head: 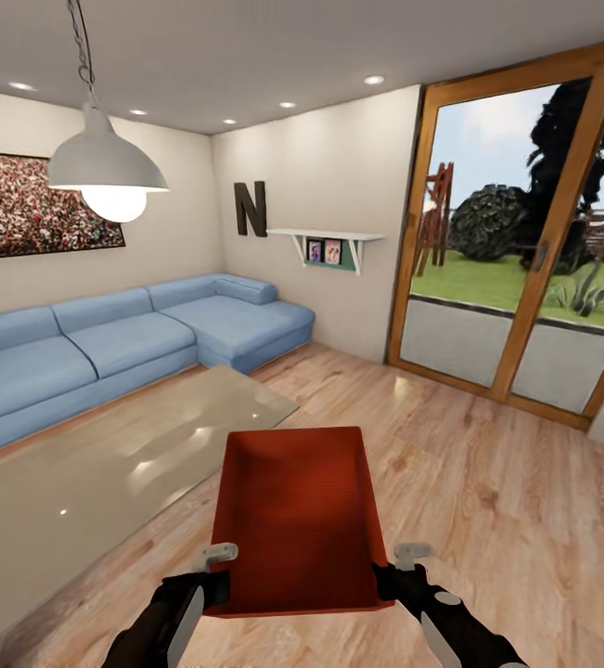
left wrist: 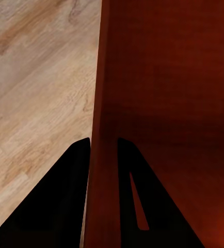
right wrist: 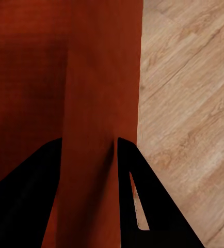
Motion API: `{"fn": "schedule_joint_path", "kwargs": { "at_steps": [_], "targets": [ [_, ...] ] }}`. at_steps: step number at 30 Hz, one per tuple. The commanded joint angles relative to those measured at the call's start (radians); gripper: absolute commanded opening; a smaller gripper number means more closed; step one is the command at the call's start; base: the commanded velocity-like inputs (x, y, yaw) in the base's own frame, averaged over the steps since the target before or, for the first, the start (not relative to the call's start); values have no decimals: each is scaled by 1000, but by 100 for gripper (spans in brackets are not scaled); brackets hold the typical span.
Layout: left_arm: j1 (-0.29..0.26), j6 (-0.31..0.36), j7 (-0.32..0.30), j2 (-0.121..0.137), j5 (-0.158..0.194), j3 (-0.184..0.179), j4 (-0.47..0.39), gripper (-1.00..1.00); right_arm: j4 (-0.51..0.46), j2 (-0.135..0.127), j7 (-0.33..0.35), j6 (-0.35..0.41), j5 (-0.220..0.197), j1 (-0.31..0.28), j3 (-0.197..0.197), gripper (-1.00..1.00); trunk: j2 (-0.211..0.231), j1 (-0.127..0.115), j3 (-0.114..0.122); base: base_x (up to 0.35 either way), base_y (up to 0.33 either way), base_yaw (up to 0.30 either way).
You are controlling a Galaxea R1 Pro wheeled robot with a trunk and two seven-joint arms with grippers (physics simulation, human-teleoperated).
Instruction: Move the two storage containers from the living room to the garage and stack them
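Observation:
One orange-red storage container (head: 297,515) hangs in front of me above the light wood planks of the living room, carried between both arms. My left gripper (head: 216,583) is shut on its left wall near the close corner, and my right gripper (head: 387,580) is shut on its right wall. In the left wrist view the black fingers (left wrist: 65,196) straddle the container wall (left wrist: 102,155), one inside and one outside. The right wrist view has the same clamp on the opposite wall (right wrist: 91,155), fingers (right wrist: 138,196) on either side. The bin is empty.
A grey glass coffee table (head: 107,473) lies close on my left. The light-blue sectional sofa (head: 107,339) lines the left wall under the framed crowd picture (head: 32,204). A pendant lamp (head: 107,172) hangs ahead. Wood-framed glass doors (head: 515,250) stand at right.

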Motion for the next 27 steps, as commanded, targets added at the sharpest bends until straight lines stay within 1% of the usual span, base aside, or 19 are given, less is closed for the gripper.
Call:
{"fn": "schedule_joint_path", "kwargs": {
  "at_steps": [1, 27],
  "targets": [
    [-1, -10, 8, -2, -42, 9, -4, -100, 2, 7, 3, -1, -8, -1, -3, -100, 6, -4, 2, 0, 0, 278],
    [-1, -10, 6, -1, -42, 8, -4, -100, 3, 7, 3, -1, -8, -1, -2, -100, 188, -103, 94, 0, 0, 283]
  ]
}}
